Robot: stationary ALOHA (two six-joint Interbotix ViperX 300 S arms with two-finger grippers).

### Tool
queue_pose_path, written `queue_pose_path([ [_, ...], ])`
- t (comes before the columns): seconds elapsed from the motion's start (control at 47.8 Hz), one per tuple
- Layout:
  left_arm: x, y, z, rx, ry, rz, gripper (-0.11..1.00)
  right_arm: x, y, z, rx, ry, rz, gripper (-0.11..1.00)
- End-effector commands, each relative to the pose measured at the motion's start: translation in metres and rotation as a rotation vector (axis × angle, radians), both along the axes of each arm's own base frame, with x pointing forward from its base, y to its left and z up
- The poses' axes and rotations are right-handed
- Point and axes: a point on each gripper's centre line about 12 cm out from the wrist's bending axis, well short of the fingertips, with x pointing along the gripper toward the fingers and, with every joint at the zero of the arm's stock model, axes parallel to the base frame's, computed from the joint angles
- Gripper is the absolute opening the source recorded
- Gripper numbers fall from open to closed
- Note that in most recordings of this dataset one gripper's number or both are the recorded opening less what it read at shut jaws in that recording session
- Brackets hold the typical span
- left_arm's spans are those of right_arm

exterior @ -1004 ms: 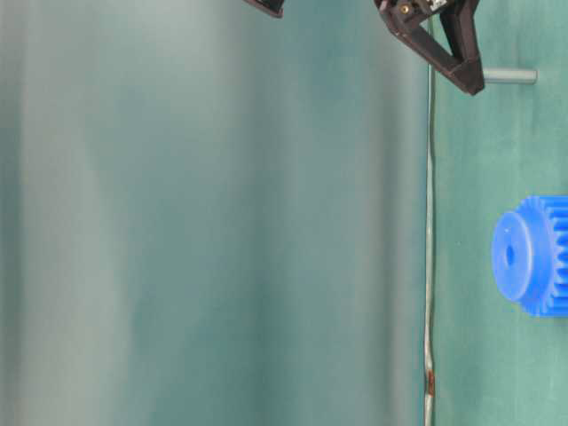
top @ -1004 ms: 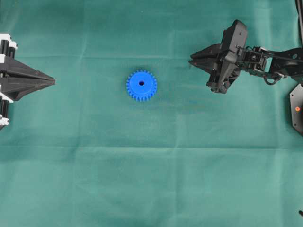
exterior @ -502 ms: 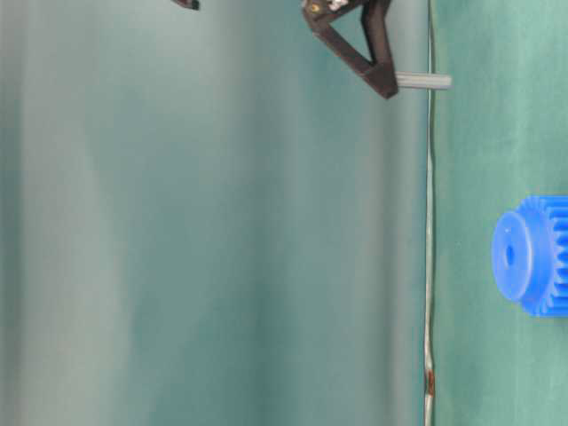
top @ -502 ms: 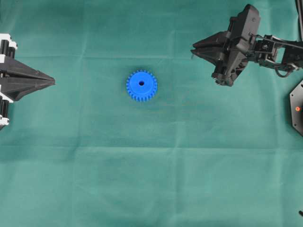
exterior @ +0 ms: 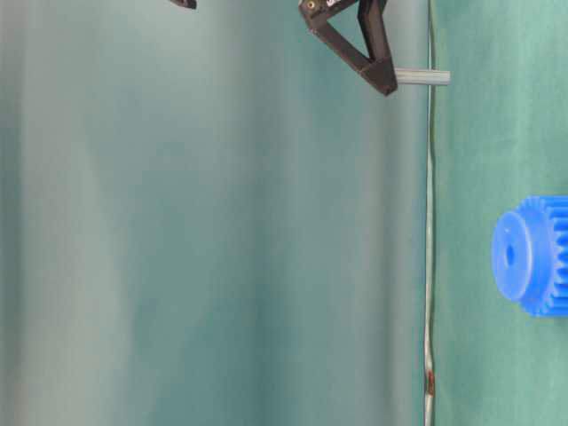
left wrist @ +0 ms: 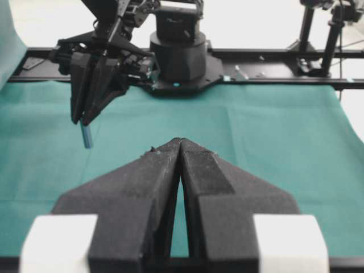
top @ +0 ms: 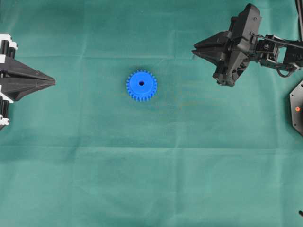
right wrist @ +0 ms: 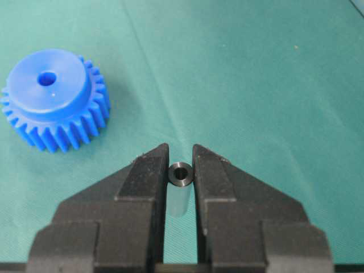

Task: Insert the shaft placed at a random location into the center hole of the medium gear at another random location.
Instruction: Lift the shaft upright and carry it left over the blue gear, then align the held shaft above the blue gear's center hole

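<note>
Right gripper (right wrist: 181, 170) clamped on the shaft (right wrist: 181, 175), pin pinched between the two fingertips (right wrist: 149, 170), long axis running down out of the tips toward the cloth (top: 151, 179), lower end hanging free above it. Medium gear (top: 141, 85) flat on the cloth, well apart from those fingers, out ahead of the tips and off to one side; center hole (right wrist: 46, 78) facing up, roughly parallel to the pin's axis. Left gripper (left wrist: 180, 149) pressed together, empty, farther from the gear on its other side.
</note>
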Motion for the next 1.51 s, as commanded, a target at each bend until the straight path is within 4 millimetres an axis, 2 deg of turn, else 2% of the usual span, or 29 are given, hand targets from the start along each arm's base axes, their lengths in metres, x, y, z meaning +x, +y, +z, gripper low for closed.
queue_pose_path([
  [0.0,0.002,0.000,0.010,0.001,-0.025,-0.002,0.00,0.011,0.004,0.013,-0.007,-0.046,0.018,0.13],
  [0.209,0.002,0.000,0.010,0.001,-0.025,-0.002,0.00,0.034,0.012,0.014,0.006,-0.051,0.051,0.13],
  [0.586,0.003,0.000,0.009,0.000,-0.018,-0.002,0.00,0.091,0.026,0.022,0.009,-0.086,0.119,0.13],
  [0.816,0.003,0.000,0.007,0.000,-0.008,-0.002,0.00,0.119,0.035,0.023,0.008,-0.100,0.151,0.13],
  [1.087,0.003,-0.001,0.008,0.000,-0.006,-0.003,0.00,0.132,0.034,0.017,0.014,-0.090,0.151,0.13],
  [1.485,0.003,0.000,0.007,0.000,-0.003,-0.002,0.00,0.132,0.036,0.015,0.022,-0.087,0.150,0.13],
])
